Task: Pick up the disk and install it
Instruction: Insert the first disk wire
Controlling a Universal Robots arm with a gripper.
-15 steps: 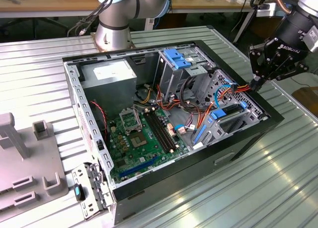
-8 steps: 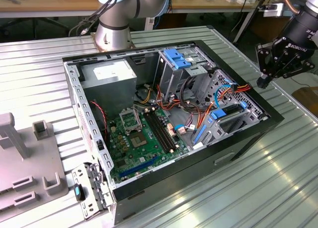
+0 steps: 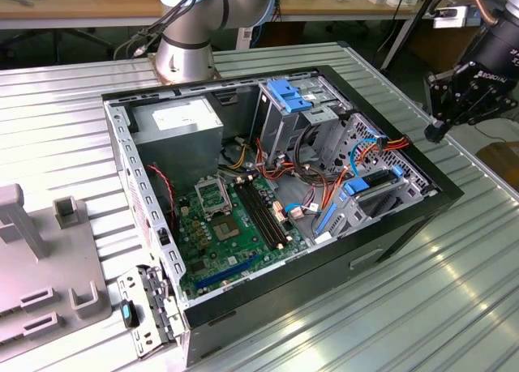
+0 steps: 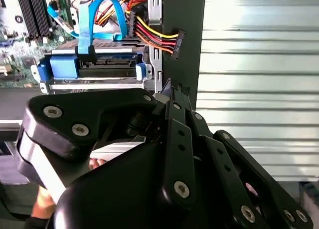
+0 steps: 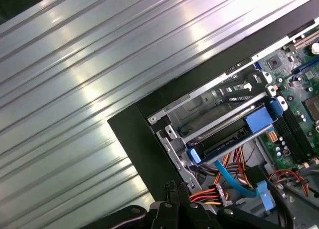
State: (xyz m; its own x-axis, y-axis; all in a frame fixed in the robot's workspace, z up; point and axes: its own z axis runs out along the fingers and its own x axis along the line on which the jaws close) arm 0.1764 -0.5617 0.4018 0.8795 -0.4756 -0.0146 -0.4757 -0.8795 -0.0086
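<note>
The disk [image 3: 375, 187], dark metal in a bright blue carrier frame, sits inside the drive bay at the front corner of the open computer case [image 3: 405, 226], on the exterior view's right. In both wrist views a blue data cable runs to the disk [image 4: 92, 69] [image 5: 234, 135], with red, yellow and black power wires beside it. My gripper [image 3: 435, 131] hangs outside the case, above the case wall and apart from the disk. Its fingers meet at the tips with nothing between them, as both wrist views [image 4: 169, 89] [image 5: 172, 188] show.
A green motherboard [image 3: 235, 226] and a grey power supply [image 3: 178, 121] lie in the case. A blue latch [image 3: 288, 92] tops the rear drive cage. A grey fixture [image 3: 49, 258] stands at the exterior view's left on the ribbed metal table [image 3: 454, 299]. The arm's base [image 3: 185, 52] is behind the case.
</note>
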